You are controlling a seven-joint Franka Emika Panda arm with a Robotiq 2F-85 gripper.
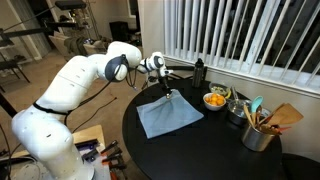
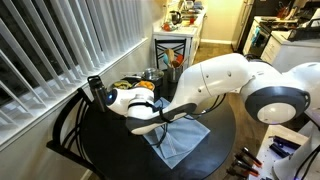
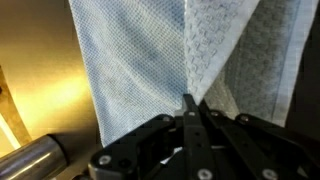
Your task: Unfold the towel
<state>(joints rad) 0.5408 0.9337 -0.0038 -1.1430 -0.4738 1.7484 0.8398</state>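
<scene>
wrist view: gripper (image 3: 188,112) enters from the bottom edge, fingers drawn together into a narrow tip and clamped on a raised fold of the towel (image 3: 130,70). no gap shows between the fingers. the cloth fills most of this view, pale blue-grey with a fine waffle weave, one layer lapping over another to the right of the pinch. a metal cylinder (image 3: 30,160) lies at the lower left corner; what it is cannot be told.

in an exterior view the towel (image 1: 170,118) lies on the round black table (image 1: 190,158), on the side nearer the robot. most of it lies flat, and the far corner is lifted to a peak under the gripper. the white arm (image 1: 75,80) reaches in from the left of that view.

in an exterior view the arm covers the pinch point; only the near part of the towel (image 2: 185,145) shows below it.

farther along the table: a bowl of orange fruit (image 1: 214,100), just beyond the towel and not touching it. a metal can of utensils (image 1: 257,135) stands near the table edge. a dark bottle (image 1: 199,71) stands at the back, with window blinds (image 1: 240,35) behind it.
</scene>
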